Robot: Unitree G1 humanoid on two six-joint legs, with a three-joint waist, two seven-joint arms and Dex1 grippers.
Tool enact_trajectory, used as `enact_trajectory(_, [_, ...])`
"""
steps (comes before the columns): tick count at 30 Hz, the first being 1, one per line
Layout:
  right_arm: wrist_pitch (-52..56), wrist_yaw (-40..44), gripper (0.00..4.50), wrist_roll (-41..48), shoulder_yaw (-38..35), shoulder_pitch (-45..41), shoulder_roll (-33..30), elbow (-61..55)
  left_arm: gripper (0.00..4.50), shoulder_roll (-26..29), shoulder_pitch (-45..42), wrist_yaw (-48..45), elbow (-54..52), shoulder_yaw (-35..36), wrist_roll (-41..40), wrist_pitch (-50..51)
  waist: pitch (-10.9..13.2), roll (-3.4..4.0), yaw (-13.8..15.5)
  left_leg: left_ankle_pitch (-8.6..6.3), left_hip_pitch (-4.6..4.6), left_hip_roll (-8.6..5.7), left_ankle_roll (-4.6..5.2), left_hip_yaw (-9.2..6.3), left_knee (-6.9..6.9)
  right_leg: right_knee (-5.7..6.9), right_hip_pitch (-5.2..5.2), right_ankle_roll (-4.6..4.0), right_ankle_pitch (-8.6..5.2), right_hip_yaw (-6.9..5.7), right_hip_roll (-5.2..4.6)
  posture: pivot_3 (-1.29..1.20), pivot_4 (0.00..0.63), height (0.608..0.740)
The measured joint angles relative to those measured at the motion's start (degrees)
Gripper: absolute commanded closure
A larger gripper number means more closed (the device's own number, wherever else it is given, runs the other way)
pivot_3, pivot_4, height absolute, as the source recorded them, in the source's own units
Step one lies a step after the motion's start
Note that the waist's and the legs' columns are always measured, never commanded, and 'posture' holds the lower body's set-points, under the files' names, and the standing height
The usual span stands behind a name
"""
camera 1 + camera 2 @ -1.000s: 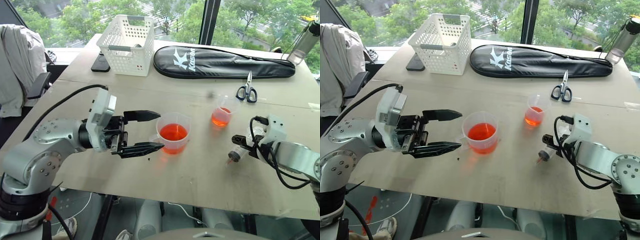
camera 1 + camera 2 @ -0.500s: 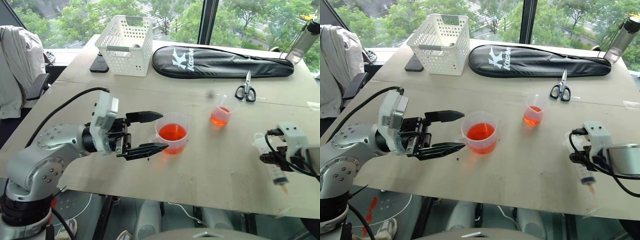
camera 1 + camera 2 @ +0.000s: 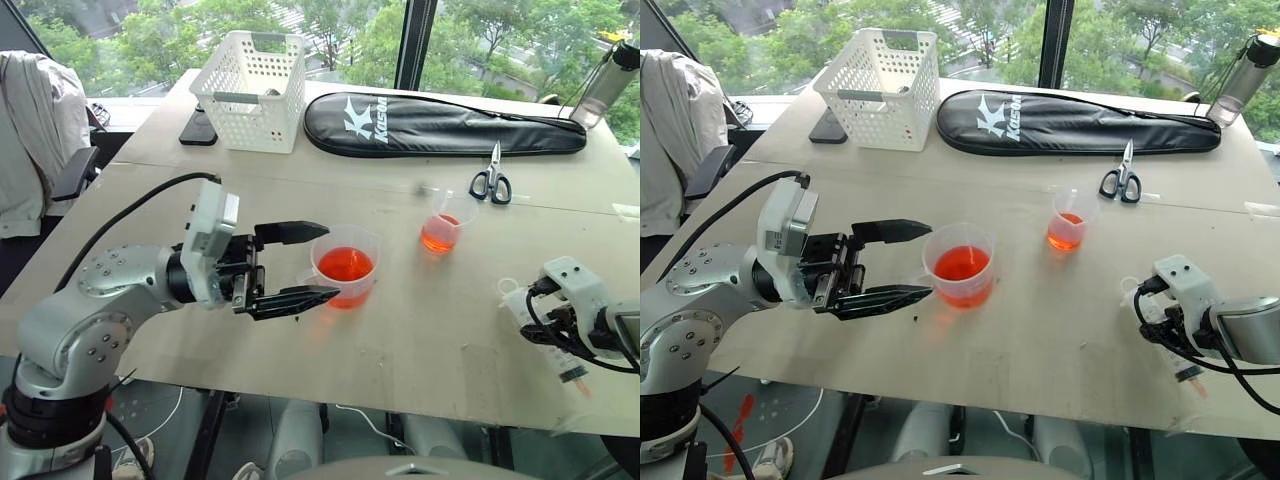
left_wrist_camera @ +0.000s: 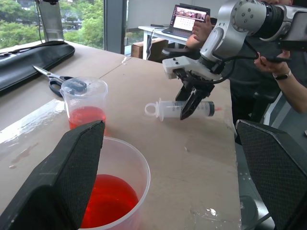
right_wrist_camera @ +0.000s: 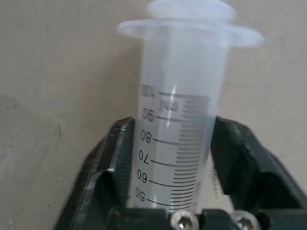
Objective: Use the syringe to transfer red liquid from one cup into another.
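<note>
A: Nearest the robot, what was the right gripper [image 4: 192, 98] doing?

B: It straddled the syringe [image 4: 180, 108], which lay flat on the table [image 3: 420, 340] near the right front edge, ring end toward the cups, nozzle pointing away from them. In the right wrist view the barrel sat between the two fingers, one against each side, though whether they truly squeezed it could not be told — the jaws looked partway closed around it.

A: And the barrel held nothing?

B: It looked clear, with only a reddish tint at the nozzle tip. Judging by that, a draw from the big cup was yet to come.

A: The left gripper [image 3: 290, 265]?

B: Spread wide, holding nothing, level and pointing at the wide handled cup [image 3: 346, 266], one finger just short of the rim, the other low beside the wall. Probably it waited there to steady the cup for the syringe.

A: Where was the red liquid [image 3: 345, 264]?

B: Mostly in that wide cup, mid-table. The smaller cup [image 3: 442, 228], a little beyond and to the right, had a shallow red layer too.

A: Farther back?

B: Scissors [image 3: 491, 180], then a black zipped case [image 3: 440, 125] and a white basket [image 3: 251, 88] — well clear of the work.
</note>
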Motion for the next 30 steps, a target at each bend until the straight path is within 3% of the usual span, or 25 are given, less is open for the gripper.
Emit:
enact_trajectory(2, [1.0,2.46,0.08,-1.36,0.0,-0.47,0.2,-0.24,0.0,0.04,0.05,-0.13,0.0,0.01,0.0,-0.03,-0.01,-0.03,0.05,0.0,-0.01,0.0,0.0,0.0,0.0,-0.01,0.0,-0.01,0.0,0.0,0.0,0.0,0.15,0.724])
enact_trajectory(7, [3.41,3.15,0.08,-2.6,-1.65,-0.53,1.99,0.25,0.0,0.21,0.81,-0.99,0.02,0.08,0.06,-0.69,-0.06,-0.11,0.08,0.0,-0.02,-0.01,0.0,0.03,0.02,-0.02,0.01,-0.03,0.02,0.01,-0.03,0.0,0.15,0.724])
enact_trajectory(10, [5.31,1.88,0.82,-2.55,-3.43,-0.58,3.95,1.71,0.0,0.33,1.27,-1.72,0.24,0.12,0.11,-1.05,-0.09,-0.16,0.09,0.0,-0.01,-0.01,0.0,0.02,0.02,-0.01,0.02,-0.04,0.03,0.0,-0.02,0.0,0.15,0.724])
enact_trajectory(13, [7.24,1.26,2.1,-4.28,-4.51,-1.55,5.73,3.34,0.0,0.44,1.58,-2.71,0.99,0.33,0.23,-1.79,-0.13,-0.23,0.09,0.0,-0.01,-0.01,0.0,0.02,0.04,-0.01,0.03,-0.03,0.02,0.0,-0.03,0.0,0.15,0.724])
enact_trajectory(14, [7.89,1.27,2.78,-4.98,-4.71,-1.8,6.03,3.51,0.0,0.46,1.59,-2.91,1.12,0.35,0.27,-1.9,-0.14,-0.24,0.08,0.0,-0.01,-0.01,0.0,0.02,0.04,-0.01,0.03,-0.04,0.03,0.0,-0.02,0.0,0.15,0.724])
enact_trajectory(15, [8.27,1.64,2.97,-5.47,-4.84,-1.94,6.22,3.47,0.0,0.51,1.59,-3.02,1.29,0.36,0.36,-1.96,-0.15,-0.26,0.09,0.0,0.0,-0.01,0.0,0.01,0.03,-0.01,0.03,-0.04,0.03,0.0,-0.02,0.0,0.15,0.724])
enact_trajectory(20, [6.56,6.28,2.97,-11.16,-6.08,2.0,5.11,-1.19,0.0,0.44,1.76,-3.68,1.83,0.23,1.22,-2.85,-0.18,-0.3,0.33,-0.01,-0.03,-0.01,0.0,0.01,0.02,-0.02,0.02,0.0,-0.01,-0.02,-0.04,0.0,0.15,0.724])
enact_trajectory(23, [3.06,12.08,2.97,-13.48,-12.52,9.93,5.74,-5.49,0.0,0.29,2.06,-3.66,2.21,0.31,1.24,-3.18,-0.17,-0.29,1.23,-0.01,-0.08,-0.02,0.01,-0.02,-0.02,-0.03,-0.01,0.05,-0.04,-0.06,-0.04,0.0,0.15,0.724])
enact_trajectory(24, [0.3,17.24,2.97,-12.75,-20.22,14.05,9.02,-7.9,0.0,0.16,1.89,-3.58,2.63,0.36,1.17,-3.22,-0.15,-0.25,1.42,-0.01,-0.09,-0.02,0.01,-0.03,-0.03,-0.03,-0.01,0.09,-0.05,-0.07,-0.02,0.0,0.15,0.724])
enact_trajectory(28, [-8.44,28.57,2.97,-9.58,-36.69,15.2,14.55,-13.73,0.0,0.08,1.92,-4.36,4.6,0.98,0.97,-3.49,-0.06,-0.02,1.32,-0.01,0.01,0.02,0.01,-0.06,0.0,-0.02,0.04,0.17,-0.08,-0.08,0.04,0.0,0.15,0.724])
enact_trajectory(30, [-12.98,29.52,2.97,-5.34,-40.77,12.15,17.25,-15.19,0.0,0.07,1.77,-5.07,6.11,1.24,0.93,-3.54,-0.07,-0.03,1.17,-0.01,0.05,0.03,0.01,-0.1,0.01,-0.01,0.06,0.16,-0.08,-0.09,0.07,0.0,0.15,0.724])
